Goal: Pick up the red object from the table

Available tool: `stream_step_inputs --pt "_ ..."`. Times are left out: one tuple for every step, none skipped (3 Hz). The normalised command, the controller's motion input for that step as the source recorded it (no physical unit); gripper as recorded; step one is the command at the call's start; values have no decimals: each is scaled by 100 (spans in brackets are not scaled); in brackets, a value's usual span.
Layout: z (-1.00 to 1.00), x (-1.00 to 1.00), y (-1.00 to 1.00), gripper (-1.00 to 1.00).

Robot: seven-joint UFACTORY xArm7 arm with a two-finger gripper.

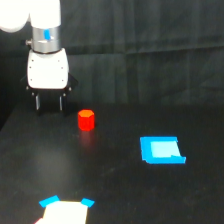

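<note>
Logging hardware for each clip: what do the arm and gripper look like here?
The arm is glossy white, with a grey metallic wrist ring carrying a small blue mark. Below it the gripper has a rounded white body and two short black fingers. No cables are visible.

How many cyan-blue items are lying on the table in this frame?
2. One cyan-blue square lies on the table toward the exterior view's right, nearer the camera than the red object. Another cyan-edged piece sits at the bottom edge, partly cut off, so more may lie out of frame.
</note>
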Motion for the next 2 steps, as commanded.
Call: stream_step_inputs --pt "-100 26 -8 100" --pt "-8 62 -4 100"
